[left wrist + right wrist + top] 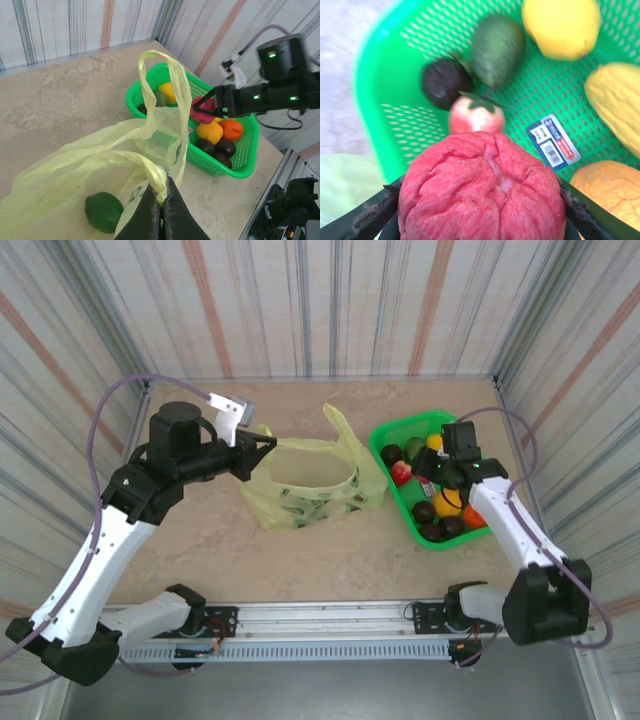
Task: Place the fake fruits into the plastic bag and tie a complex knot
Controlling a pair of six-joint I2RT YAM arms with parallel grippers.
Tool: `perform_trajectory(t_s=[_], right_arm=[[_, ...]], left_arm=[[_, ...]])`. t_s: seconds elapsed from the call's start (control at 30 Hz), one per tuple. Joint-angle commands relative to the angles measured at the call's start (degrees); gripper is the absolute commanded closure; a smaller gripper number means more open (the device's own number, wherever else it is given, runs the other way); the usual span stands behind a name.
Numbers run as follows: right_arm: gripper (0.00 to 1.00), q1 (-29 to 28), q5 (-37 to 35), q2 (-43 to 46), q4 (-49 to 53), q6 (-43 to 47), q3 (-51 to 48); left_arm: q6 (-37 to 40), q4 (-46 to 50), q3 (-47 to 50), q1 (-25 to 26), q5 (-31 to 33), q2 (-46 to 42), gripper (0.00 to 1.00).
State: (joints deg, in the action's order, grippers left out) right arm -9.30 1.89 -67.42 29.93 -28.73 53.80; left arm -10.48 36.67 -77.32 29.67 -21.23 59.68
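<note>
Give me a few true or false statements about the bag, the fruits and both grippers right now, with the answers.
1. The left gripper is shut on a handle of the plastic bag. True.
2. The plastic bag has no fruit in it. False: a green fruit lies inside.
3. The red fruit sits between the right gripper fingers, over the green basket. True.
4. The bag's handles are tied in a knot. False: the other handle stands up loose.
5. Seen from the top, the basket is left of the bag. False: it is to the right.
</note>
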Motion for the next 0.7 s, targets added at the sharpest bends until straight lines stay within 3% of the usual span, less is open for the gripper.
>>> perform_trajectory(t_s=[0.0, 0.13, 0.23, 0.33, 0.47, 0.53, 0.67], right_arm=[[0.32, -0.09, 5.65, 6.68, 0.71, 1.84, 1.54], [0.32, -1.38, 19.15, 17.08, -7.29, -0.15, -0.69], [0.32, -7.02, 24.63, 20.94, -12.27, -0.63, -0.15], [0.32, -17.18, 20.74, 20.82, -13.63, 1.99, 2.44], [0.33, -31.37, 6.12, 13.28, -8.58, 7.30, 9.28], [0.34, -35.73, 0.13, 7.60, -6.45, 9.03, 12.58], [0.34, -40.11, -4.45, -2.80, -6.11, 9.56, 18.27]], left_arm=[[1.25, -1.16, -0.66, 0.39, -0.08, -0.68, 1.00], [1.08, -1.46, -0.28, 0.47, -0.30, -0.92, 1.00], [1.25, -1.60, -0.20, 0.54, -0.05, -0.97, 1.00], [1.50, -1.46, -0.32, 0.56, 0.05, -0.95, 1.00], [1.69, -1.51, -0.27, 0.57, 0.05, -0.95, 1.00], [1.70, -1.60, -0.11, 0.63, -0.03, -1.05, 1.00], [1.52, -1.67, 0.16, 0.56, 0.05, -1.66, 1.00]])
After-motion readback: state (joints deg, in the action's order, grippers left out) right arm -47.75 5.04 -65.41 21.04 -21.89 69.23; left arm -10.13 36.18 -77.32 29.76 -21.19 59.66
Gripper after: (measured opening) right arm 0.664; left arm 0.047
